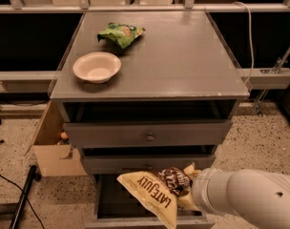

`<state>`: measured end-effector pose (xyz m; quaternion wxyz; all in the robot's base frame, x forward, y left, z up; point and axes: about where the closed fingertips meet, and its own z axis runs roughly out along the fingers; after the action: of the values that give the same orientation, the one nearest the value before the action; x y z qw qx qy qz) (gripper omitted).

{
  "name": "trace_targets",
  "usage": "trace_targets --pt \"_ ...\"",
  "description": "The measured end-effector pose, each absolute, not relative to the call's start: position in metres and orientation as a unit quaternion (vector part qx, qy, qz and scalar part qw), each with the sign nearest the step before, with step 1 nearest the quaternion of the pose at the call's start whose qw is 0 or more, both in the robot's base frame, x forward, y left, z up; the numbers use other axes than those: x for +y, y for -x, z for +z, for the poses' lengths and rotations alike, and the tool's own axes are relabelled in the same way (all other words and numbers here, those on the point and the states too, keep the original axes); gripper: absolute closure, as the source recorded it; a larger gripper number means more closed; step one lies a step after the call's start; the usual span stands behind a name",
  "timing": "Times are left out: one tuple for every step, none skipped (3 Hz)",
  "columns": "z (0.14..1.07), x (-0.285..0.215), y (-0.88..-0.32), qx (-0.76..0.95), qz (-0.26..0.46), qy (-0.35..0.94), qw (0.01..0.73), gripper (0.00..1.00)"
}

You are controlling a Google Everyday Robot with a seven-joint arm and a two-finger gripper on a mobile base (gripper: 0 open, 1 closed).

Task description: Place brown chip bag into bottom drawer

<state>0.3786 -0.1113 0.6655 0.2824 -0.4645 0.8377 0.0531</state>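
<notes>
The brown chip bag [153,193], pale yellow with a dark brown middle, hangs tilted over the open bottom drawer [135,222] of the grey cabinet [183,56]. My gripper [185,185] comes in from the lower right at the end of the white arm [245,199]. It is shut on the bag's right end and mostly hidden behind the bag. The bag's lower end hangs in front of the drawer's front rim. I cannot tell if it touches the drawer.
A white bowl [97,67] and a green chip bag [121,33] lie on the cabinet top. The two upper drawers [147,135] with knobs stand slightly open. An open cardboard box [52,147] stands left of the cabinet. A black cable [11,185] and a bar lie on the floor.
</notes>
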Motion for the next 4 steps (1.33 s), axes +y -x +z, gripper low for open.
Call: trace_targets --pt "0.665 -0.111 -0.379 0.838 0.053 0.465 0.282 1.00" --pt "0.665 -0.113 -0.377 0.833 0.034 0.476 0.280 1.00" --pt "0.642 -0.112 -0.389 0.822 0.016 0.498 0.274 1.00" --pt "0.622 -0.109 -0.408 0.811 0.008 0.516 0.274 1.00"
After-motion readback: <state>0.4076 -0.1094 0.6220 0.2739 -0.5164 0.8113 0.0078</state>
